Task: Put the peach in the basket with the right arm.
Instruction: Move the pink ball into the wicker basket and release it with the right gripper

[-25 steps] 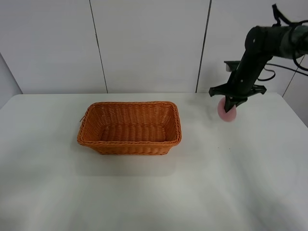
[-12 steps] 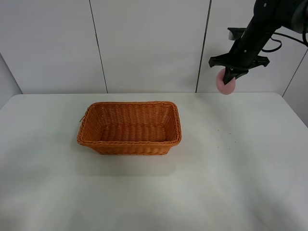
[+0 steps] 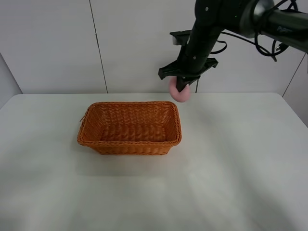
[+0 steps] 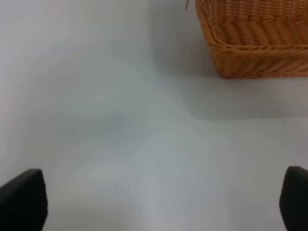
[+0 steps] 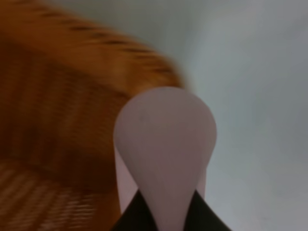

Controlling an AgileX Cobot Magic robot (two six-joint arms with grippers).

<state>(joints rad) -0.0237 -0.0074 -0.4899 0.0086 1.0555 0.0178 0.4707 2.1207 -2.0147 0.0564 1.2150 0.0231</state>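
The pale pink peach (image 3: 179, 91) hangs in the air just past the basket's far right corner, held between the fingers of my right gripper (image 3: 182, 88), which is shut on it. In the right wrist view the peach (image 5: 164, 144) fills the middle, its pointed tip away from the camera, with the blurred basket rim (image 5: 96, 45) above and to the left. The orange-brown wicker basket (image 3: 129, 142) stands on the white table, nothing inside it. My left gripper (image 4: 154, 202) is open, its dark fingertips (image 4: 21, 197) well above bare table beside a basket corner (image 4: 250, 62).
White table (image 3: 231, 183) runs wide to the right and front of the basket. A white panelled wall (image 3: 139, 43) rises behind the table's far edge. The black right arm (image 3: 269, 19) with cables reaches in from the upper right.
My right arm lifted the peach off the table at the far right, then carried it leftward, to the basket's far right corner.
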